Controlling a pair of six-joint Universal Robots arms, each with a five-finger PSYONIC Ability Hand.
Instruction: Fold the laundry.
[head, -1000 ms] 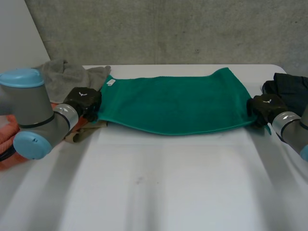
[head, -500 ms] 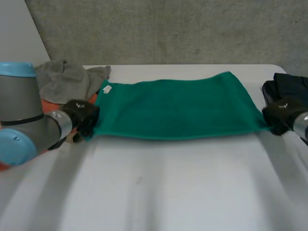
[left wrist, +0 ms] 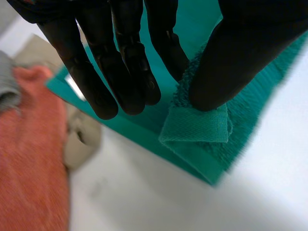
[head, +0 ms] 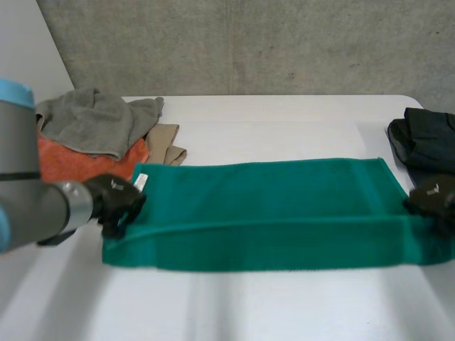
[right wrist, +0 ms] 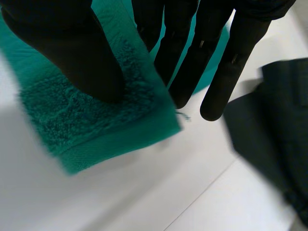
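A green towel (head: 270, 213) lies spread across the table, its near part doubled over along a crease. My left hand (head: 114, 202) is at the towel's left near corner. In the left wrist view its thumb (left wrist: 226, 72) pinches the turned-up corner (left wrist: 195, 129) against the fingers. My right hand (head: 434, 199) is at the right near corner. There the thumb (right wrist: 77, 53) presses the towel's edge (right wrist: 96, 125) against straight fingers (right wrist: 192, 62).
A black garment (head: 426, 138) lies at the right edge, close beside my right hand. At the back left sits a heap of grey cloth (head: 92, 121), orange cloth (head: 71, 160) and tan cloth (head: 165, 145). White table (head: 234, 305) is bare in front of the towel.
Both hands have come toward the table's near side, drawing the towel with them. It now lies lower and flatter, and the tan cloth behind it is uncovered.
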